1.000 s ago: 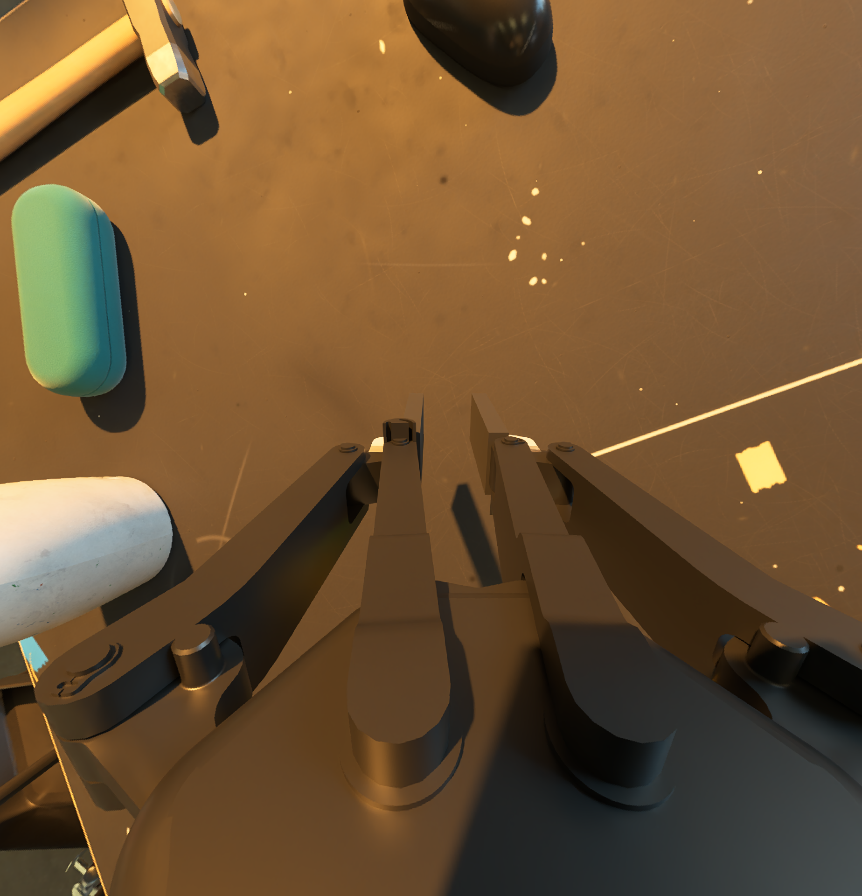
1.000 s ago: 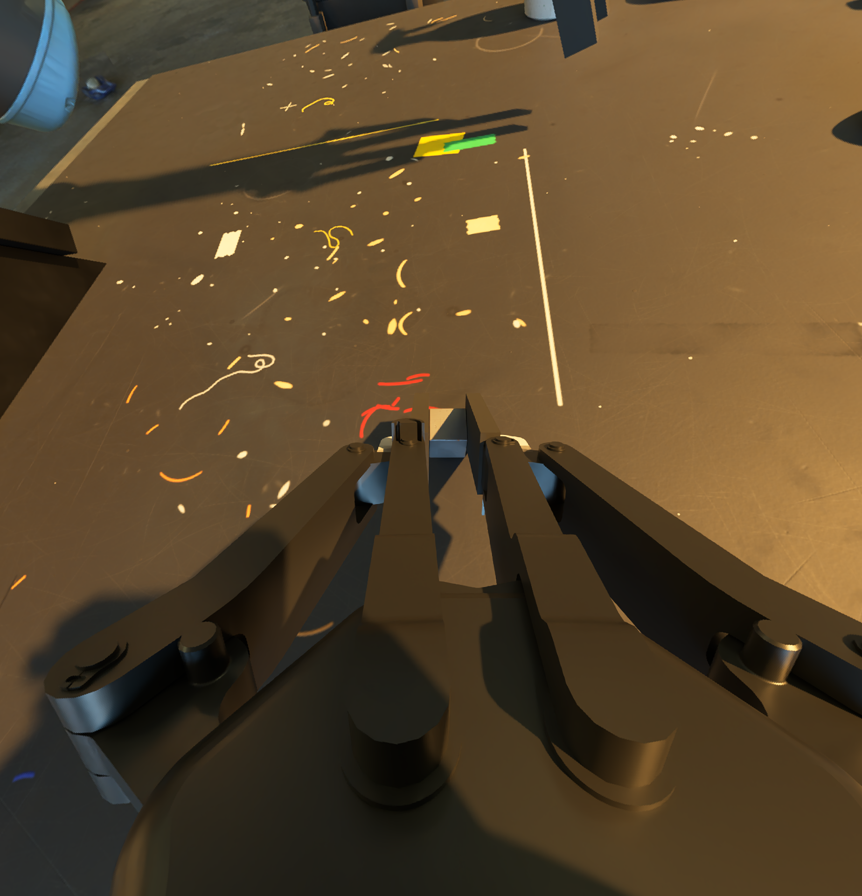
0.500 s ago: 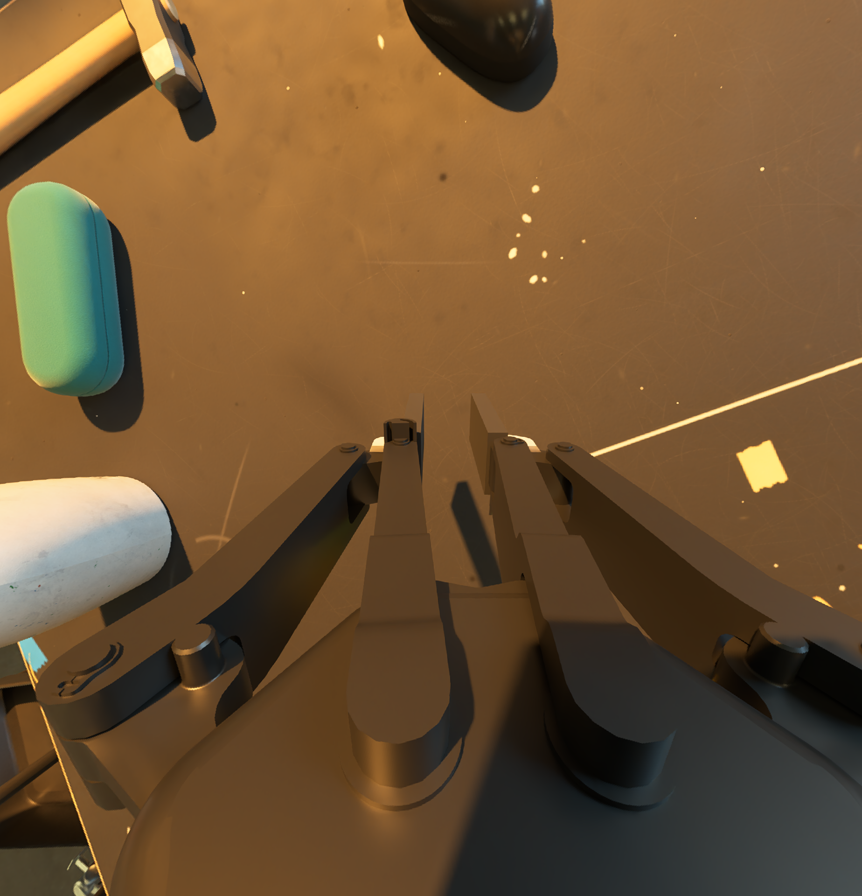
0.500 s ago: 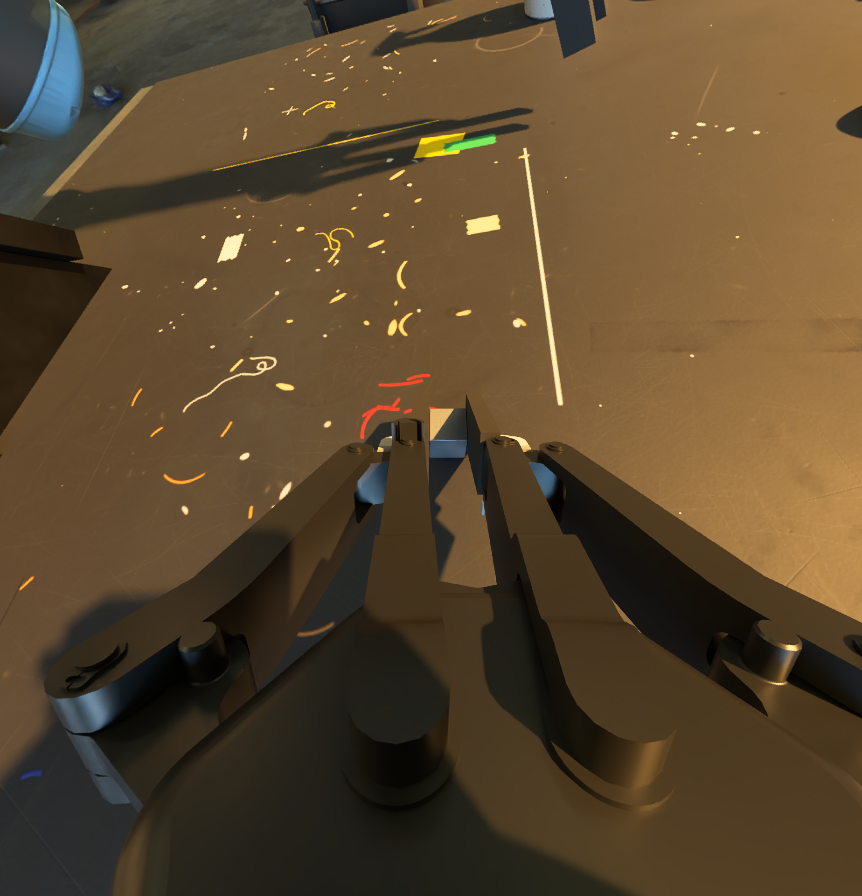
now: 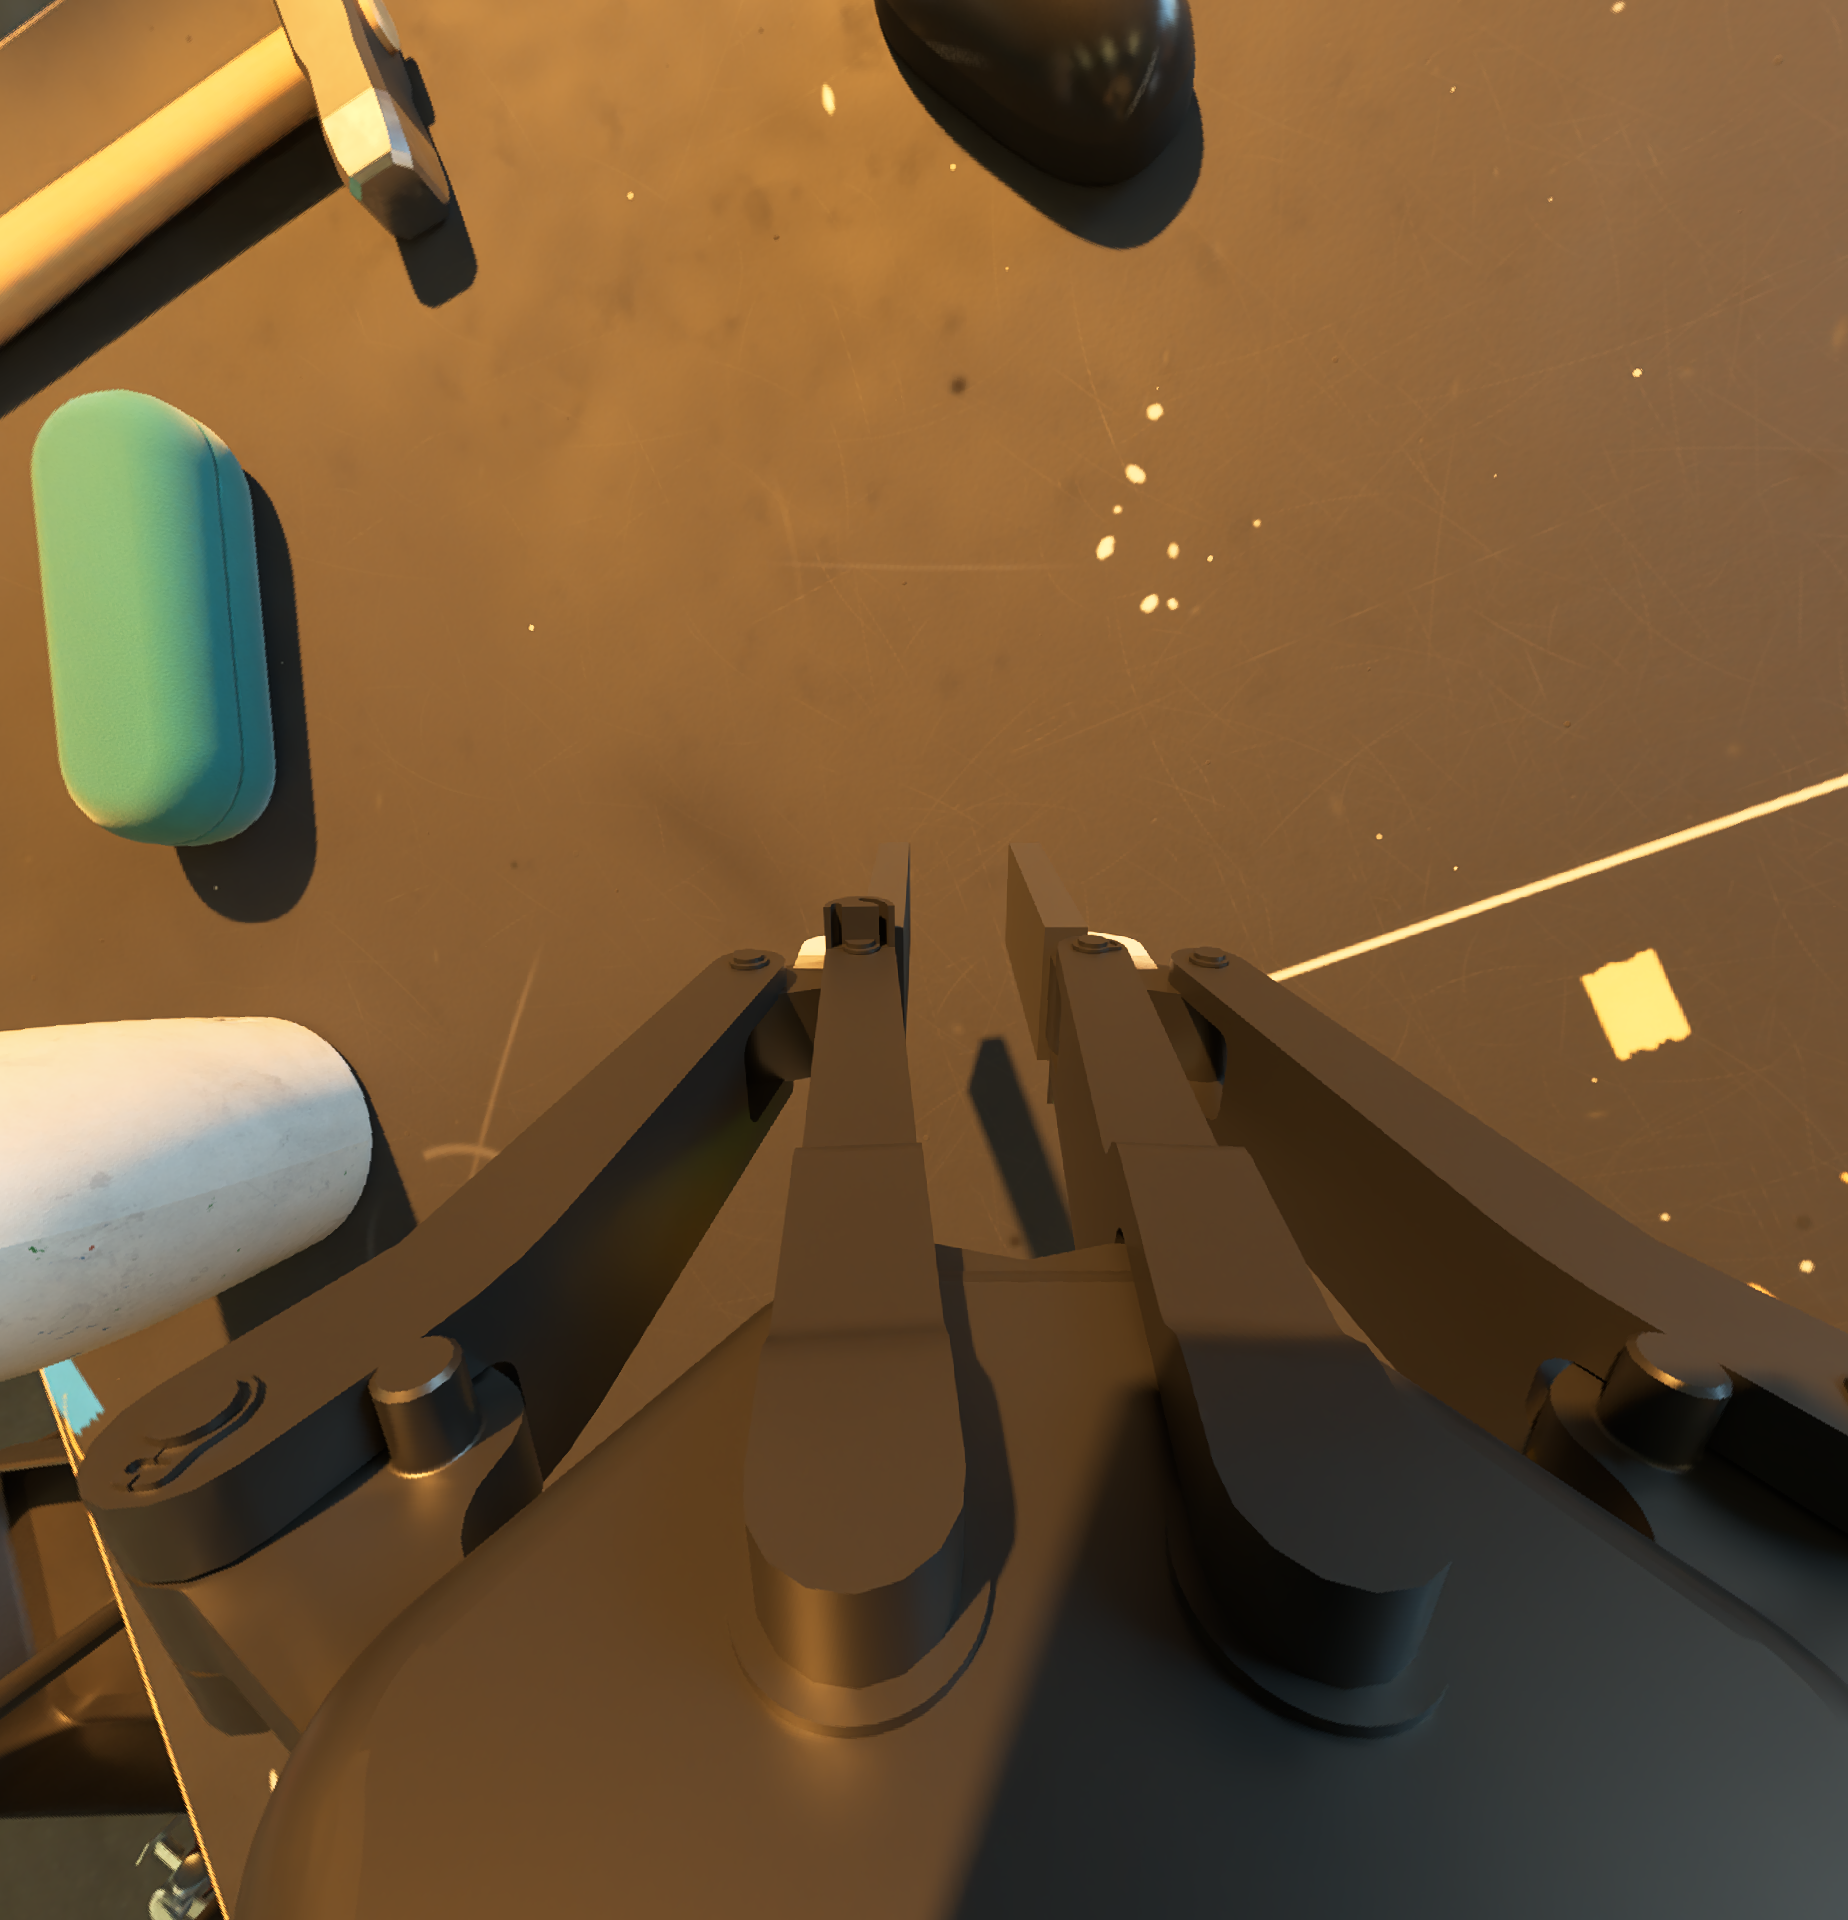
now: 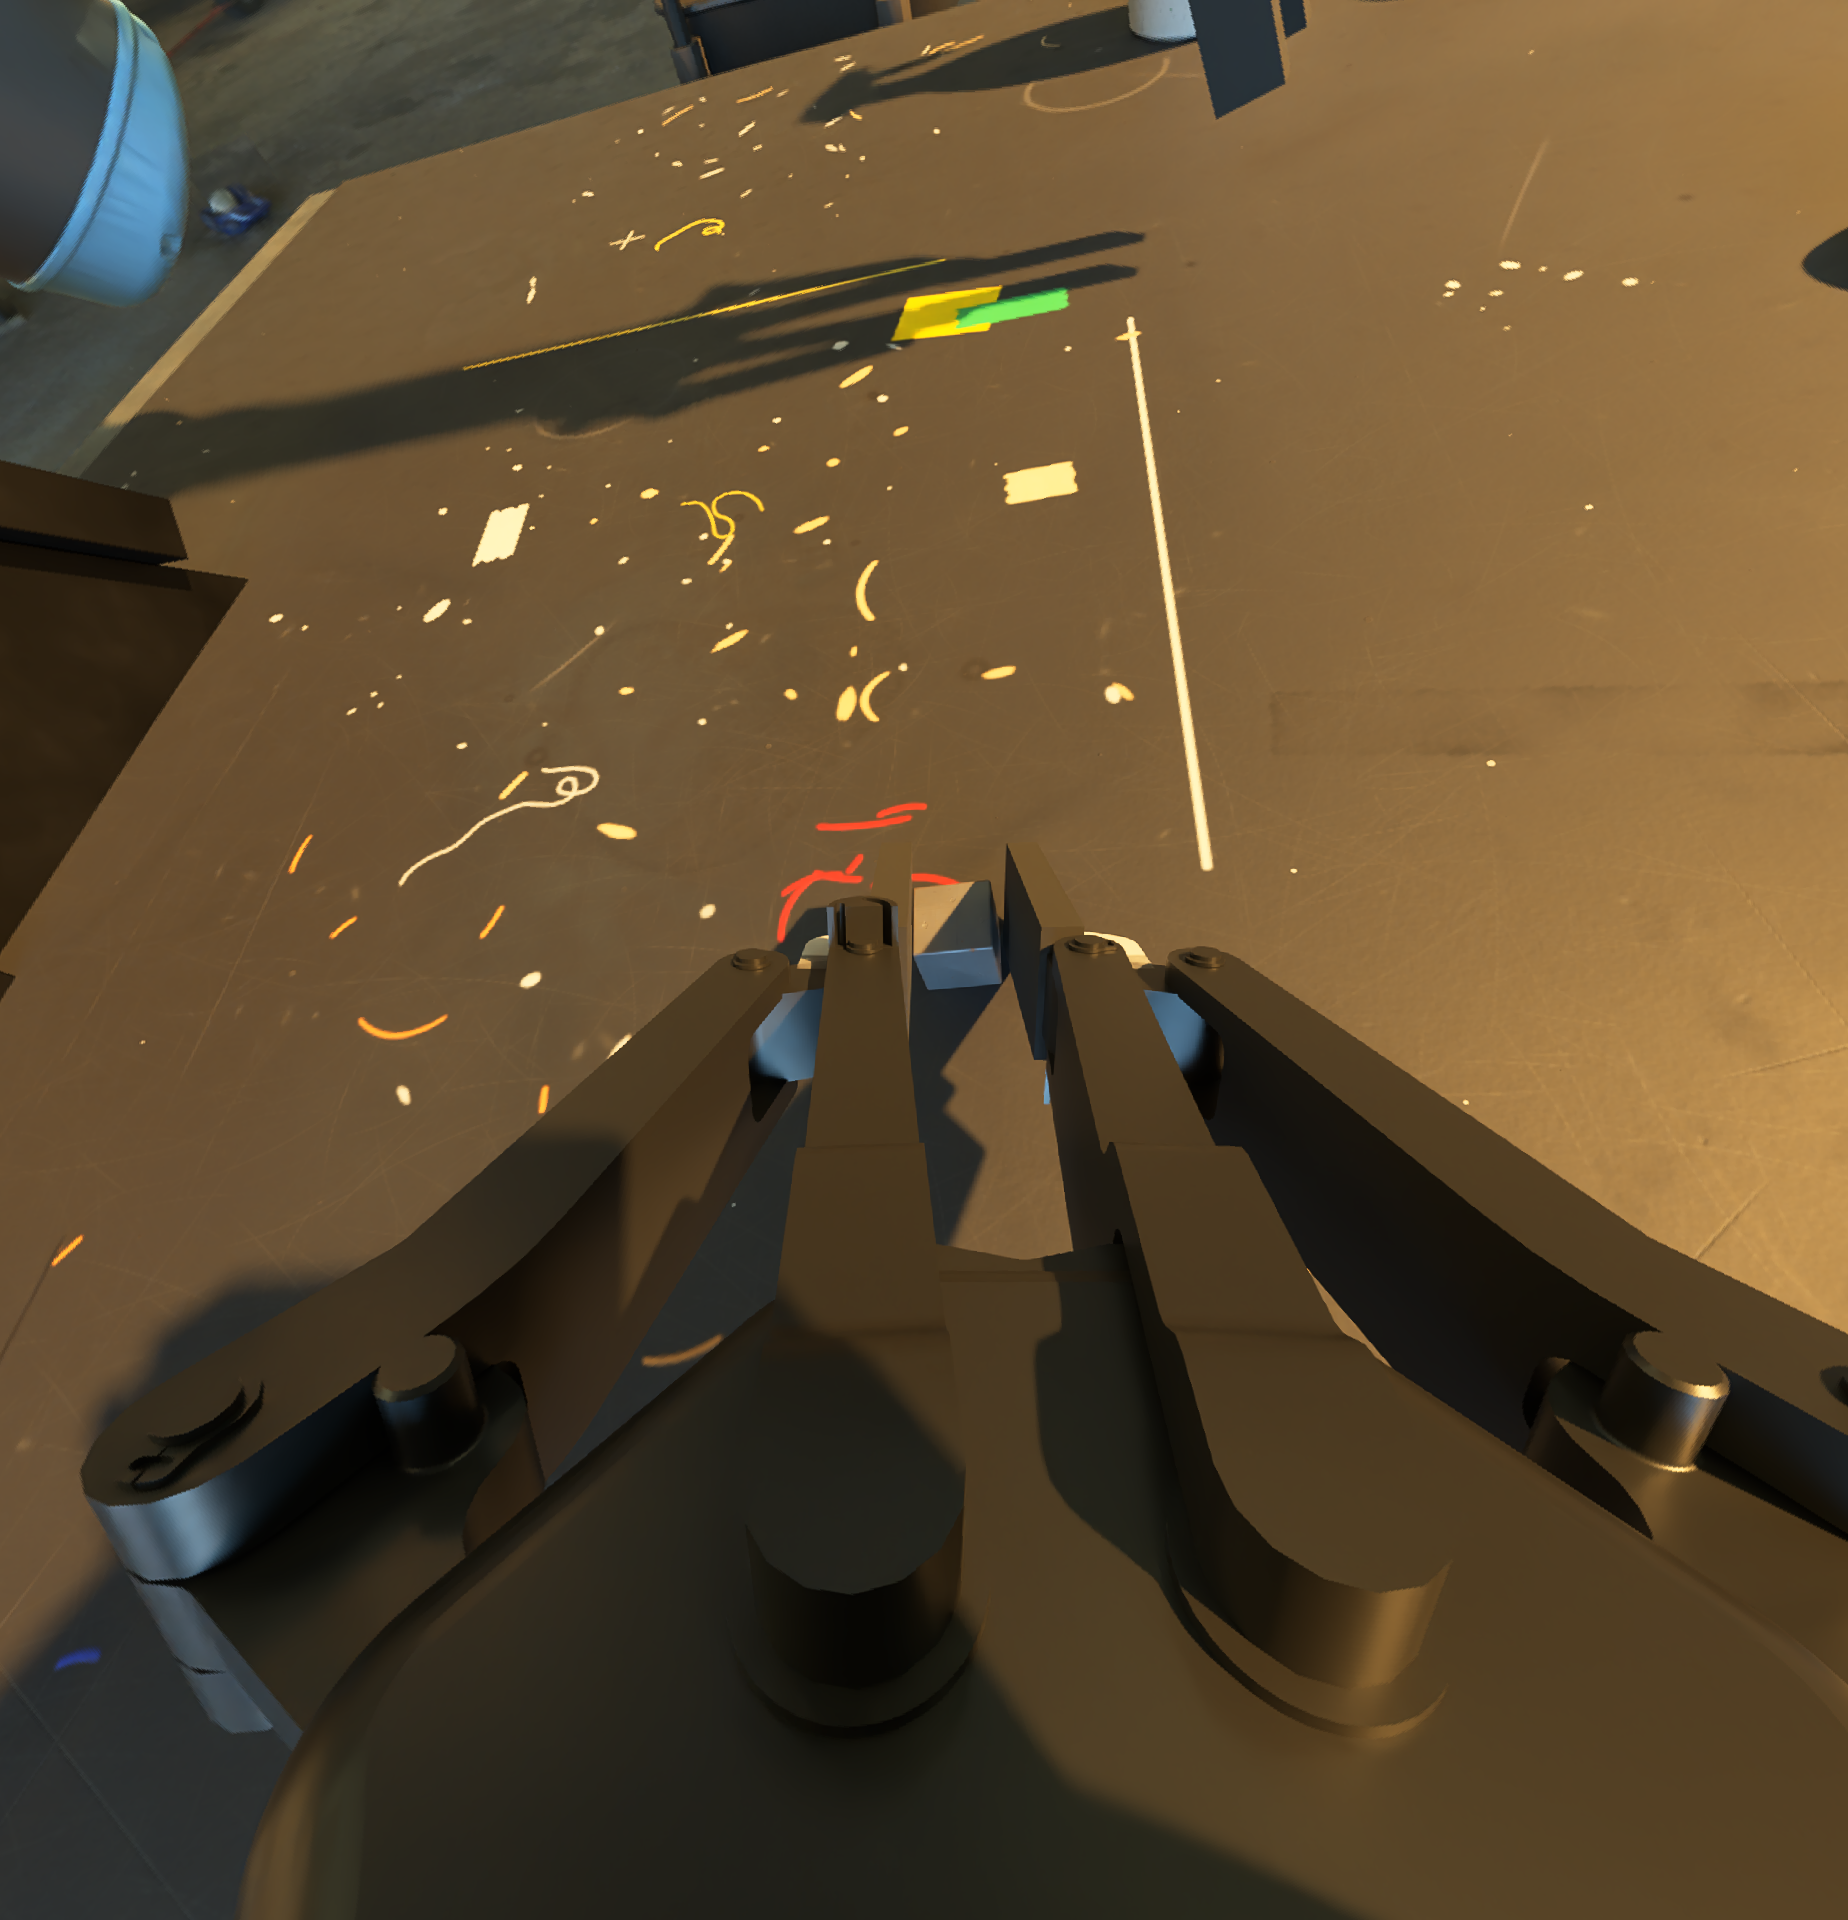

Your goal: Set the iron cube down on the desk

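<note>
The right gripper [image 6: 956, 894] has just let go of the iron cube [image 6: 956, 932], judged dense, rigid and slick, which rests on the worktop [image 6: 1471, 935] between its slightly opened jaws; the left gripper [image 5: 956, 894] has its jaws nearly closed, holding nothing.

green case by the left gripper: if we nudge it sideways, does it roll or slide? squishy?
The green case lies flat on the desk with a broad top, so it would probably slide, not roll. Its rounded ends may let it swivel if pushed off-centre. A seam runs along its side, which suggests a stiff two-part shell, likely light for its size.
</note>
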Available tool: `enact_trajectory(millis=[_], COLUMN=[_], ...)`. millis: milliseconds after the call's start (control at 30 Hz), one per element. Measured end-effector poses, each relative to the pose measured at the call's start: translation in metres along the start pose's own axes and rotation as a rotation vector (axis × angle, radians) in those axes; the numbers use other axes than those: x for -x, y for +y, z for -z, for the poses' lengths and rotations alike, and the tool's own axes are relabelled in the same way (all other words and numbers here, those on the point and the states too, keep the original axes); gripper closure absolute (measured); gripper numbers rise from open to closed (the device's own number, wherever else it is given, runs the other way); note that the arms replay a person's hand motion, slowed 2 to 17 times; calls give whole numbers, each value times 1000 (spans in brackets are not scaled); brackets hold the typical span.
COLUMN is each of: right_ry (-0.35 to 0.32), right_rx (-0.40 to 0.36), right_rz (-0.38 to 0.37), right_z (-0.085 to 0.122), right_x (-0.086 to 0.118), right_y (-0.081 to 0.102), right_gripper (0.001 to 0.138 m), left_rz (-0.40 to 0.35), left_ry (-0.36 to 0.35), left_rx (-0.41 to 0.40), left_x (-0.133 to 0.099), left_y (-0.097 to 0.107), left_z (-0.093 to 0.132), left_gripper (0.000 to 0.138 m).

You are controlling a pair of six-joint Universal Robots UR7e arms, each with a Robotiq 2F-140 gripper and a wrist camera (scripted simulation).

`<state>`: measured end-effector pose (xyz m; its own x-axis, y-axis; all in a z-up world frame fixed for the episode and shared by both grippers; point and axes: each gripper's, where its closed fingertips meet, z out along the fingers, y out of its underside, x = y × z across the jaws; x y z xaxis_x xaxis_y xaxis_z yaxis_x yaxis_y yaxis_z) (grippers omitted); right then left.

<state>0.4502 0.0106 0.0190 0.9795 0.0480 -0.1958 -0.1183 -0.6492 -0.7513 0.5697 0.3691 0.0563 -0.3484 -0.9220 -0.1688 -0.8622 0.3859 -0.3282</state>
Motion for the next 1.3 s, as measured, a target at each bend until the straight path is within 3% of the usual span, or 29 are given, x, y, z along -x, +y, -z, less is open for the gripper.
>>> enact_trajectory(millis=[300,567,1033,1300], right_ry=[1,-14,-31,55], right_rx=[0,0,-75,-112], right_rz=[2,9,66,133], right_z=[0,1,11,28], right_x=[0,2,12,7], right_y=[0,0,-11,-26], right_gripper=[113,112,111,114], left_rz=[6,30,50,25], left_ry=[-20,-42,-3,79], left_rx=[-31,-116,-387,-565], left_x=[4,7,-9,-40], left_y=[-5,-17,-51,-72], left_z=[5,20,70,104], left_gripper=[113,116,136,138])
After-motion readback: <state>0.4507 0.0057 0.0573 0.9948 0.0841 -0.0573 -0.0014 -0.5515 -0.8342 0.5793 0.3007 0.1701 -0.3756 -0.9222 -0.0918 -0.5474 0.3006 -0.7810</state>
